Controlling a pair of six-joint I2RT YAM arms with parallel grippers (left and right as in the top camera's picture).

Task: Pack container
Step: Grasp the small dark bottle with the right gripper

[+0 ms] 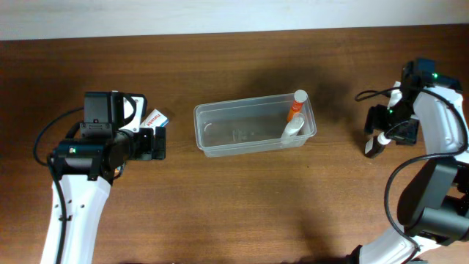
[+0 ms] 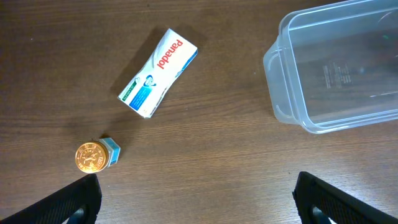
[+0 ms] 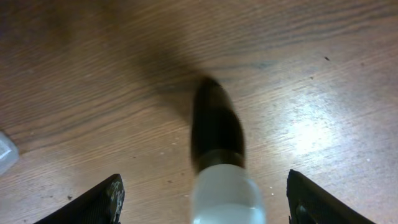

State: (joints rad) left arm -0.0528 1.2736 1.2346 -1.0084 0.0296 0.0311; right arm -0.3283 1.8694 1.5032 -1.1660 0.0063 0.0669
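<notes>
The clear plastic container point(image 1: 242, 128) lies mid-table. At its right end it holds an orange bottle with a white cap point(image 1: 296, 107) and a white bottle point(image 1: 292, 130). My left gripper point(image 1: 157, 144) is open and empty, left of the container. In the left wrist view, the open jaws point(image 2: 199, 199) are short of a white Panadol box point(image 2: 158, 73) and a small gold-lidded jar point(image 2: 93, 155), with the container's corner point(image 2: 329, 68) at the right. My right gripper point(image 1: 375, 143) is open. In the right wrist view, a dark bottle with a white cap point(image 3: 217, 143) sits between its fingers point(image 3: 202, 202), apart from both.
The Panadol box point(image 1: 156, 119) peeks out beside the left arm in the overhead view. A pale translucent edge point(image 3: 5, 152) shows at the left border of the right wrist view. The table's far edge meets a white wall.
</notes>
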